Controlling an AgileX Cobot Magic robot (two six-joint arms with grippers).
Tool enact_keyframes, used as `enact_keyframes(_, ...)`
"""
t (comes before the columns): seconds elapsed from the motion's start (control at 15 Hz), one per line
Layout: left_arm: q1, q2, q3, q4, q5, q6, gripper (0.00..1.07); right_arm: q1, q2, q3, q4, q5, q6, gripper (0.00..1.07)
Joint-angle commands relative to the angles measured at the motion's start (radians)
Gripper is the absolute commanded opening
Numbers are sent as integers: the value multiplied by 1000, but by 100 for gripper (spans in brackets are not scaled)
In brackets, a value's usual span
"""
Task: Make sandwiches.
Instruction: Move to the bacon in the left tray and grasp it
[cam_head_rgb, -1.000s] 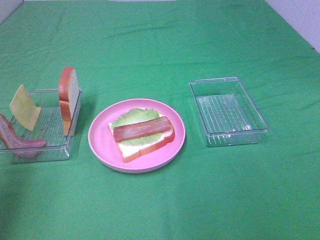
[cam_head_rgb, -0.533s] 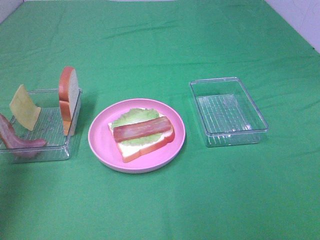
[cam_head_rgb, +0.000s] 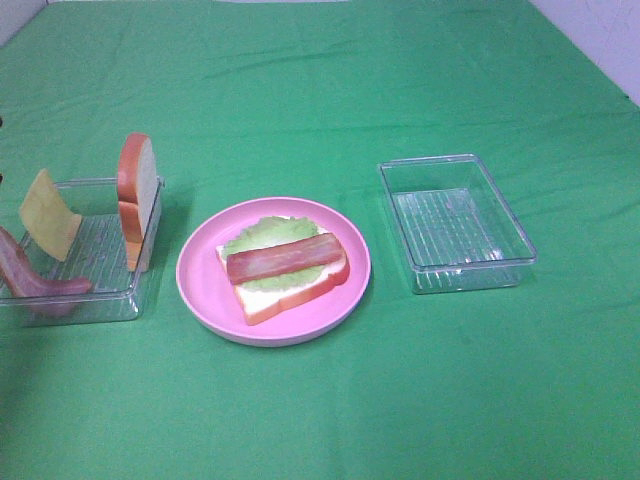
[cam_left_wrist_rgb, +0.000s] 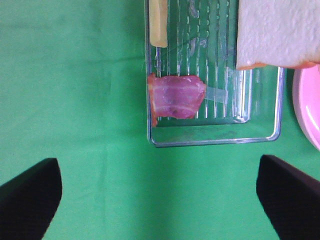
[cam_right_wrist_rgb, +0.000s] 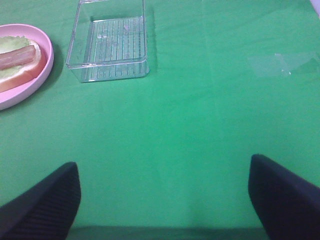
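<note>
On the pink plate (cam_head_rgb: 205, 290) lies an open sandwich (cam_head_rgb: 285, 265): one bread slice, green lettuce and a bacon strip on top, also seen in the right wrist view (cam_right_wrist_rgb: 17, 62). The clear left tray (cam_head_rgb: 80, 300) holds an upright bread slice (cam_head_rgb: 138, 190), a yellow cheese slice (cam_head_rgb: 50, 215) and a bacon strip (cam_head_rgb: 35, 280). My left gripper (cam_left_wrist_rgb: 160, 200) hangs open over the cloth just outside that tray's end wall (cam_left_wrist_rgb: 215, 141), near the bacon (cam_left_wrist_rgb: 177, 96). My right gripper (cam_right_wrist_rgb: 165, 200) is open over bare cloth, well apart from the plate. Neither holds anything.
An empty clear tray (cam_head_rgb: 470, 275) stands right of the plate, also visible in the right wrist view (cam_right_wrist_rgb: 110, 70). Green cloth covers the whole table. The table's far right corner edge shows at the top right.
Nothing on the table has moved. A small dark sliver now shows at the far left edge of the exterior view.
</note>
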Motion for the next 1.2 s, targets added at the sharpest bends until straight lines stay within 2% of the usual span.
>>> enact_keyframes(0.07,-4,75,-25,-17,7,-6,100,-4,-32,-1,2,-2,6,87)
enact_keyframes(0.53,-4,202,-25,-12,-30,-1,100,-4,-32,-1,2,-2,6,87)
enact_keyframes(0.73,-4,217,-25,47,-48,-7,100,-4,-32,-1,2,-2,6,87)
enact_keyframes(1.07,-4,225,-25,-2,-118,-5,100,-4,-32,-1,2,-2,6,87)
enact_keyframes(1.2,-4,225,-25,-34,-129,14,100,-4,-32,-1,2,-2,6,87)
